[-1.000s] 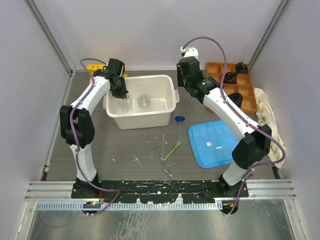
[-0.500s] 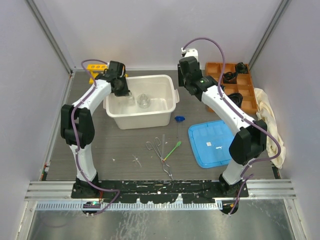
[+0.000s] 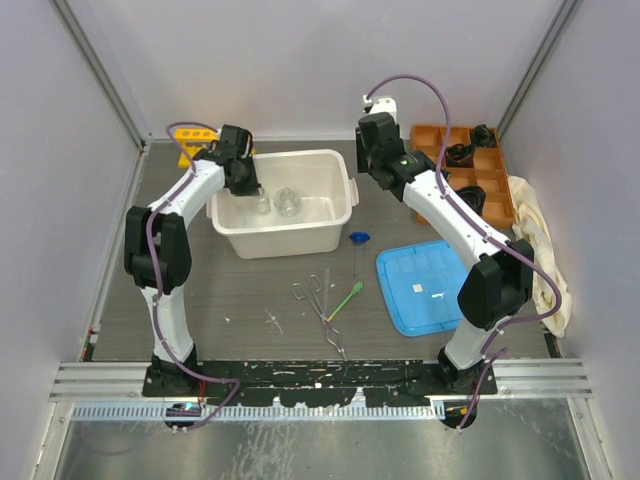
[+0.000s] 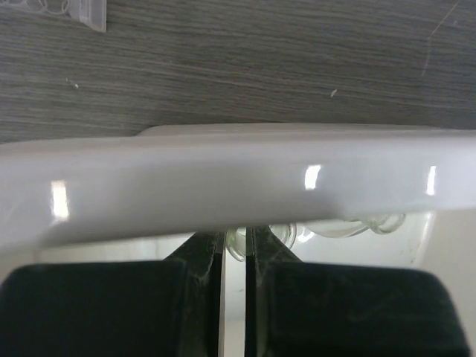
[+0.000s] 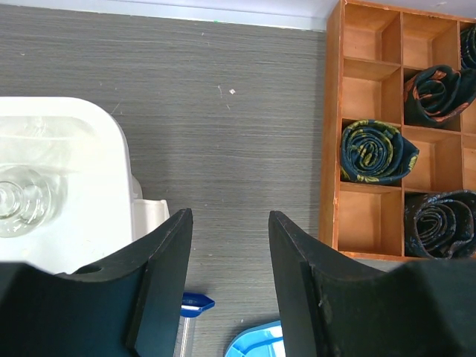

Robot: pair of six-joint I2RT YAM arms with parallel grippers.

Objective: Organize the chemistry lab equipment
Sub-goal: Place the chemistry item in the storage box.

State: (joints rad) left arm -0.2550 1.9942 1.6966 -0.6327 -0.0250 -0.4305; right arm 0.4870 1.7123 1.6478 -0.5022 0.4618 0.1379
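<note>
My left gripper (image 3: pixel 250 188) reaches down into the back left corner of a white bin (image 3: pixel 283 240). In the left wrist view its fingers (image 4: pixel 202 260) stand almost together, pinching the rim of a small clear glass flask (image 4: pixel 236 242) just behind the bin's rim (image 4: pixel 223 186). A second flask (image 3: pixel 288 203) stands in the bin beside it. My right gripper (image 5: pixel 227 216) hangs open and empty over bare table right of the bin. On the table in front lie the blue-based cylinder (image 3: pixel 359 240), metal tongs (image 3: pixel 318 300) and green spatula (image 3: pixel 347 297). The yellow rack (image 3: pixel 186 135) sits at the back left.
A blue lid (image 3: pixel 425 285) lies flat at the right front. An orange compartment tray (image 3: pixel 430 135) with dark rolled items stands at the back right, a cream cloth (image 3: pixel 535 240) beside it. A clear plastic rack's corner (image 4: pixel 74 9) shows behind the bin.
My left arm has shifted slightly right and down into the bin, still gripping. The right arm's elbow has moved a little; its jaws stay the same width.
</note>
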